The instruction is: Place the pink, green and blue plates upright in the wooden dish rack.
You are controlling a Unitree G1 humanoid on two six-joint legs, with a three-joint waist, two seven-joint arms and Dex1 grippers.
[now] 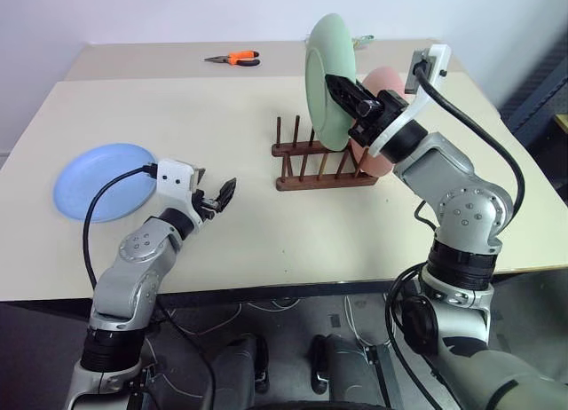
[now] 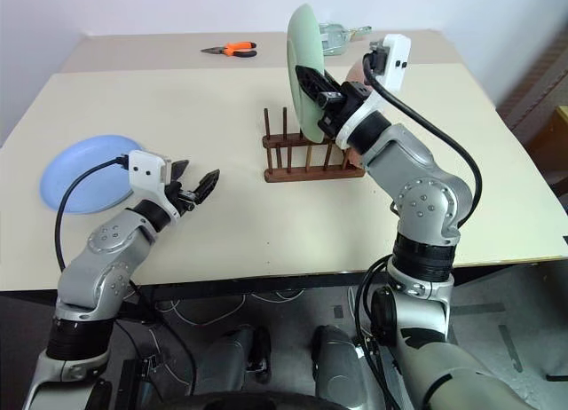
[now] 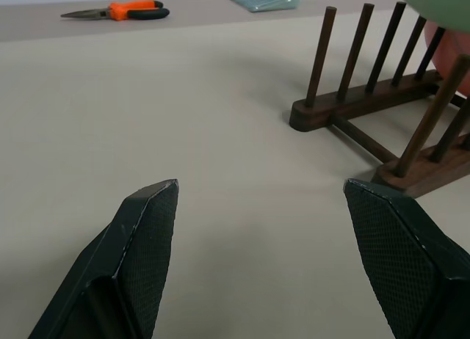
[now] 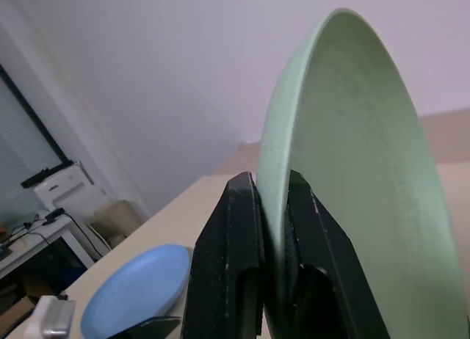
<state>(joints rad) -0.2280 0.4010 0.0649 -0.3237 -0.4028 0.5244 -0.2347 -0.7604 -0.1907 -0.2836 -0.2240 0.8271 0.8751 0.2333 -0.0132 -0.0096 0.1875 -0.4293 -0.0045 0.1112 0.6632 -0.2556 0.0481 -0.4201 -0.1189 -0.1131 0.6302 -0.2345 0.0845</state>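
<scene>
Silver jointed arms, black cables, black textured fingers

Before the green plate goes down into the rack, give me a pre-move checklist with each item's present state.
1. Right gripper grips the green plate: ok, jaws clamped on its rim.
2. Green plate upright: ok, on edge above the wooden dish rack.
3. Green plate seated between pegs: not ok, held above the rack.
4. Pink plate already in the rack: ok, standing at the rack's right end, mostly behind the right arm.
5. Free slots left of the pink plate: ok, several bare pegs.
6. Left gripper clear of the rack: ok, jaws open, empty, near the blue plate lying flat on the table.
</scene>
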